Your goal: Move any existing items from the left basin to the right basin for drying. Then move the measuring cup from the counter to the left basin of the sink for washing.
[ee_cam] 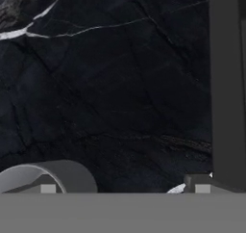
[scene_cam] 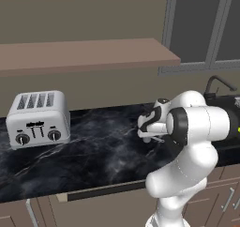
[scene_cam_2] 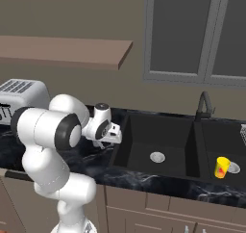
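- Reaching low over the black marble-look worktop (scene_cam: 93, 146), the white arm holds its gripper (scene_cam_2: 103, 143) just left of the sink, close above the stone.
- In the hand view, the measuring cup (ee_cam: 45, 176) shows as a grey curved rim at the lower left, beside one finger tip; the sink's broad dark edge runs up the right side.
- The cup lies on the worktop at the gripper; whether the fingers touch it cannot be told, nor whether the gripper is spread or closed.
- The left basin (scene_cam_2: 156, 145) sits to the right of the gripper, black, with a pale round drain ring (scene_cam_2: 157, 156) on its floor.
- A yellow cup (scene_cam_2: 221, 167) stands in the right basin (scene_cam_2: 226, 140), near its drain.
- A dark faucet (scene_cam_2: 204, 104) rises behind the divider between the basins.
- A silver four-slot toaster (scene_cam: 38, 119) stands at the far left of the worktop, well apart from the gripper.
- No brand, label or writing can be read on anything.
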You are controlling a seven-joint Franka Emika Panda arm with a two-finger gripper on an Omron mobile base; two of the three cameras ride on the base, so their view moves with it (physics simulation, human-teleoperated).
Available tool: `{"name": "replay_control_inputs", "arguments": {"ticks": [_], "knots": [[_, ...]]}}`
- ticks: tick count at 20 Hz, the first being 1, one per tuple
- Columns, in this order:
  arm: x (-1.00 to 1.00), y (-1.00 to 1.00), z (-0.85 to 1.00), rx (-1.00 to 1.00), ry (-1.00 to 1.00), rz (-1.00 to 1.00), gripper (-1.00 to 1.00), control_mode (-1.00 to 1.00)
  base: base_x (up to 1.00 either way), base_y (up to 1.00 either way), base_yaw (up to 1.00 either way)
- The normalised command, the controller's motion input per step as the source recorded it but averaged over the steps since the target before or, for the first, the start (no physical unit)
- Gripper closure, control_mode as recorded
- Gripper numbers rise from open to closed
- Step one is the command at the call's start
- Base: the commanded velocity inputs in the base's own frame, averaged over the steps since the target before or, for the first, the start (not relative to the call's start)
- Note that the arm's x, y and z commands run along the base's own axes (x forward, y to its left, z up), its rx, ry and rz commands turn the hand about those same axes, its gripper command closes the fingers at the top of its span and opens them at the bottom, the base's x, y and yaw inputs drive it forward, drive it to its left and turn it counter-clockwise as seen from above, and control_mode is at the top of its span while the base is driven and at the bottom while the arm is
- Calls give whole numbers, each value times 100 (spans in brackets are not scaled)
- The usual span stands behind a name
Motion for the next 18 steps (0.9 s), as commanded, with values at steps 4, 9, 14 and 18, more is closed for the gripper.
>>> {"name": "replay_control_inputs", "arguments": {"ticks": [4, 9, 14, 18], "knots": [[-4, 13, -8, 0, 0, 0, -100, -100, 0, 0, 0], [-2, 10, -2, 0, 0, 0, 100, -100, 0, 0, 0], [0, 1, 0, 0, 0, 0, 100, -100, 0, 0, 0], [-6, 0, 12, 0, 0, 0, 100, -100, 0, 0, 0]]}}
